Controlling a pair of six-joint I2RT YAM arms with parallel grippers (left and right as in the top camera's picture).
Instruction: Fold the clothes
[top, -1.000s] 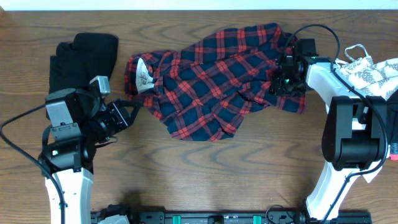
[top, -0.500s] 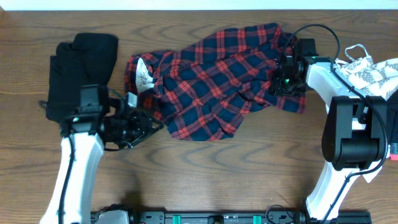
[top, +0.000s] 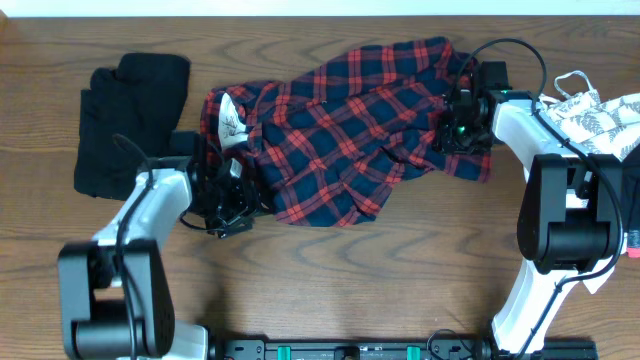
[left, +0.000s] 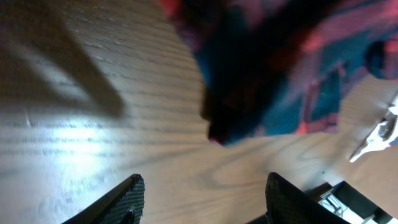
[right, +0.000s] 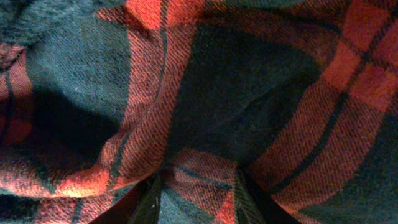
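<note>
Now your left hand (left: 204, 194) hovers low over the desk (top: 400, 270), fingers spread wide with nothing between them. The crumpled plaid shirt (top: 340, 140) lies just ahead of its fingertips. Your right hand (right: 196, 198) presses into the shirt, its fingers pinched onto a fold of cloth.

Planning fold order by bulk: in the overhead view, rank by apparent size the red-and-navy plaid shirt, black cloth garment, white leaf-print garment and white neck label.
1. red-and-navy plaid shirt
2. black cloth garment
3. white leaf-print garment; rank unsure, partly cut off at the frame edge
4. white neck label
</note>
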